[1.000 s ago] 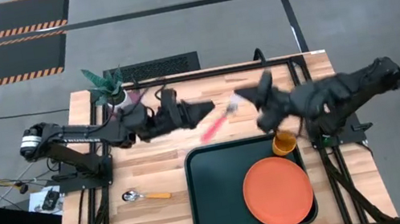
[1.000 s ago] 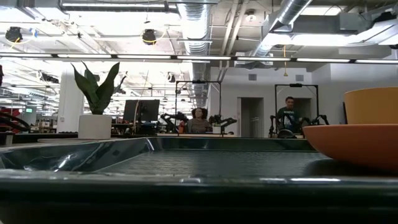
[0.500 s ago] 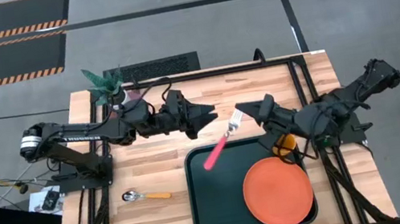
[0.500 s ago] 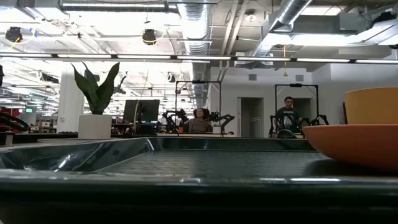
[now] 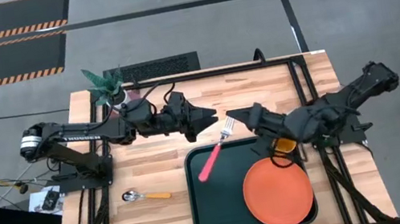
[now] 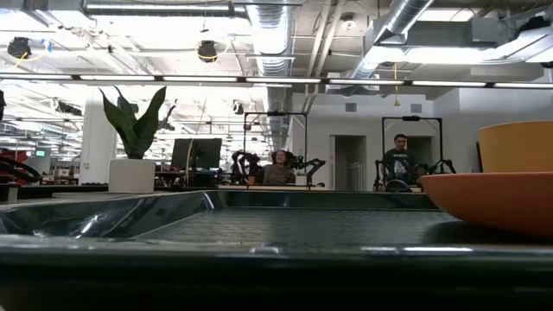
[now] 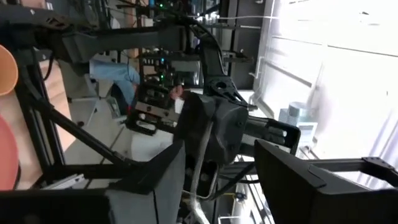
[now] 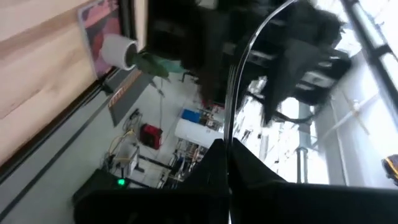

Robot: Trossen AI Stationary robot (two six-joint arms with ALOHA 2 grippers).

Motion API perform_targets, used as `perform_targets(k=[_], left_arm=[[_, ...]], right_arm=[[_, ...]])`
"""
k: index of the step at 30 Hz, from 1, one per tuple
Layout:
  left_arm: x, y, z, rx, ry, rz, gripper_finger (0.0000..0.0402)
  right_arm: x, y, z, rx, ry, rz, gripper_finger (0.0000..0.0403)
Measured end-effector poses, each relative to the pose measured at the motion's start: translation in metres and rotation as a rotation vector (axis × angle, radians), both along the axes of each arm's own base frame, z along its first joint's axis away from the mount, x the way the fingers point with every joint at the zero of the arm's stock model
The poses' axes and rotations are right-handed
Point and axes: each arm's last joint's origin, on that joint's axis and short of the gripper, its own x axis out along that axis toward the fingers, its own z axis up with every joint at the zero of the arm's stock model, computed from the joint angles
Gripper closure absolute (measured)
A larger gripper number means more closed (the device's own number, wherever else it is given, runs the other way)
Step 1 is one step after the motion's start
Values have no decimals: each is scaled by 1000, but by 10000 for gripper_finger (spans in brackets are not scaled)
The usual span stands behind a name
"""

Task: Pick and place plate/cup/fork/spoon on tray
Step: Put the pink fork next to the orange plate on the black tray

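Wooden table [image 5: 160, 163] | right tool [image 5: 227, 116] holding fork [image 5: 212, 154] up | left tool [image 5: 211, 113] facing

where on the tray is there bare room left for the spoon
The tray is bare along its left half, between its left rim and the plate, below the fork. The right side is crowded: the plate fills the near right corner, the cup the far right corner under the right pincer.

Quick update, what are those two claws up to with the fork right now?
Right claw shut on fork, over tray far edge. Left claw open beside it. Plate on tray; spoon on table.
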Motion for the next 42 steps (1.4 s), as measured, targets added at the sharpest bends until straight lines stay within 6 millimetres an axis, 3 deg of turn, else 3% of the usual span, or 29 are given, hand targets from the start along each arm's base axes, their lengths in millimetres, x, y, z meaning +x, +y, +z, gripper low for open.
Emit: perform_targets(k=[9, 24, 33, 42], left_arm=[[-1, -7, 1, 2, 0, -77, 235], [0, 1, -8, 66, 85, -106, 235], [1, -1, -11, 43, 114, -98, 235], [0, -1, -3, 29, 35, -99, 236]], right_arm=[[15, -11, -3, -34, 2, -35, 402], [4, 8, -4, -34, 6, -57, 402], [12, -3, -4, -4, -10, -21, 402], [16, -12, -3, 24, -24, -11, 402]])
